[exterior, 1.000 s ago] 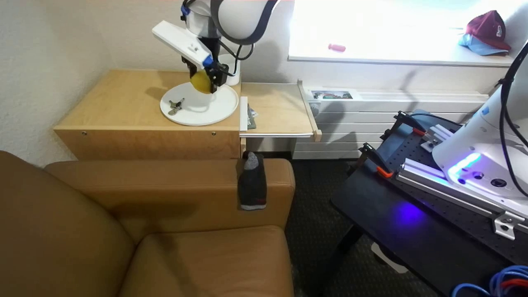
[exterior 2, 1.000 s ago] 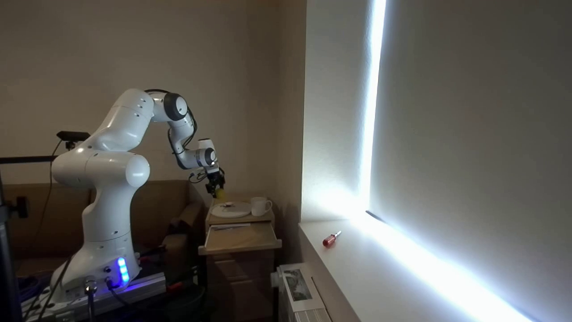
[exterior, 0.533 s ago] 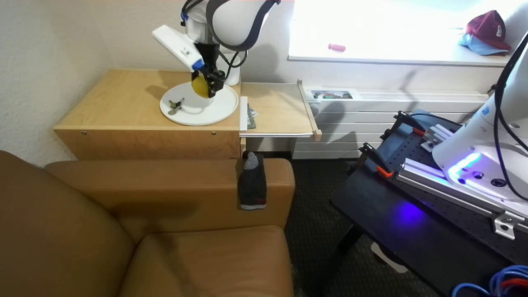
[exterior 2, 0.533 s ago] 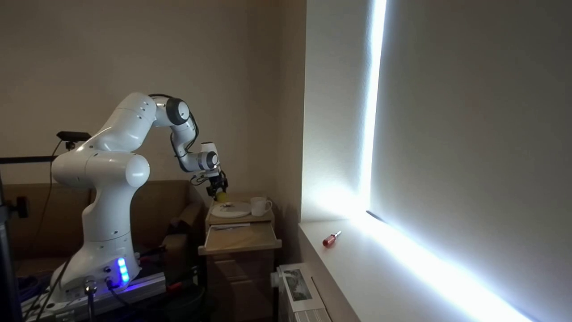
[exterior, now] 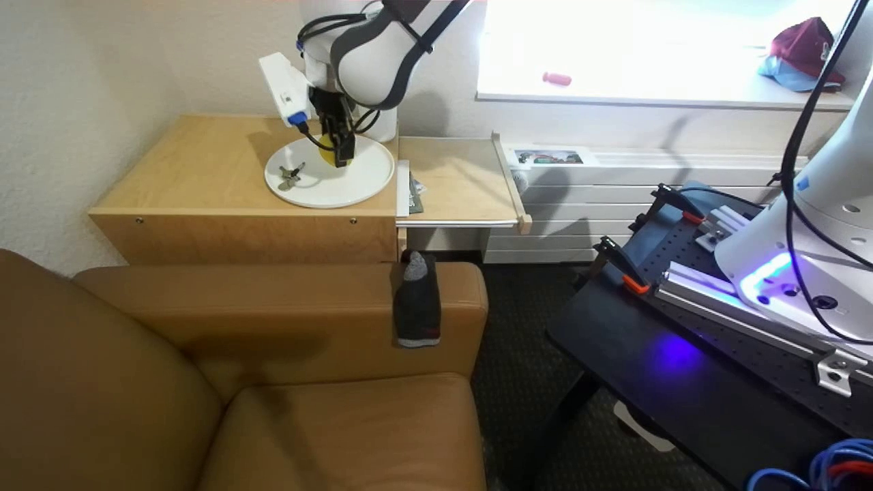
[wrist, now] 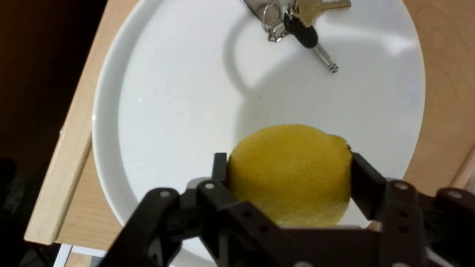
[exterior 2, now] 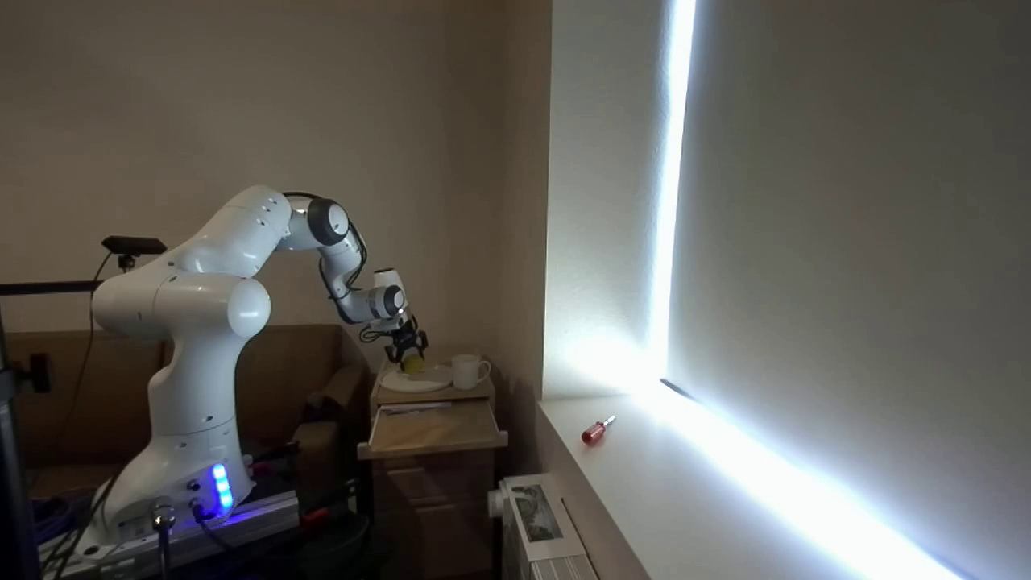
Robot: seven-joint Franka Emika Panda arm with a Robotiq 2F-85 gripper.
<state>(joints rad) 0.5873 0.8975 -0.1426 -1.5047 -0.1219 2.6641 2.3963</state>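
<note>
We list: gripper, clamped on a lemon from opposite sides, presumably lest it slip. Below the gripper: white plate, seemingly a catch-all, with keys to one side; white mug to the other.

The lemon is plump and bright yellow, paling toward its near side, with a stubby, dark-tipped nub at its right end in the wrist view. I see it held lengthwise between the 2 fingers of the gripper, 1 pressed against each end, over the white plate. Whether its underside touches the plate, I can't tell.
</note>
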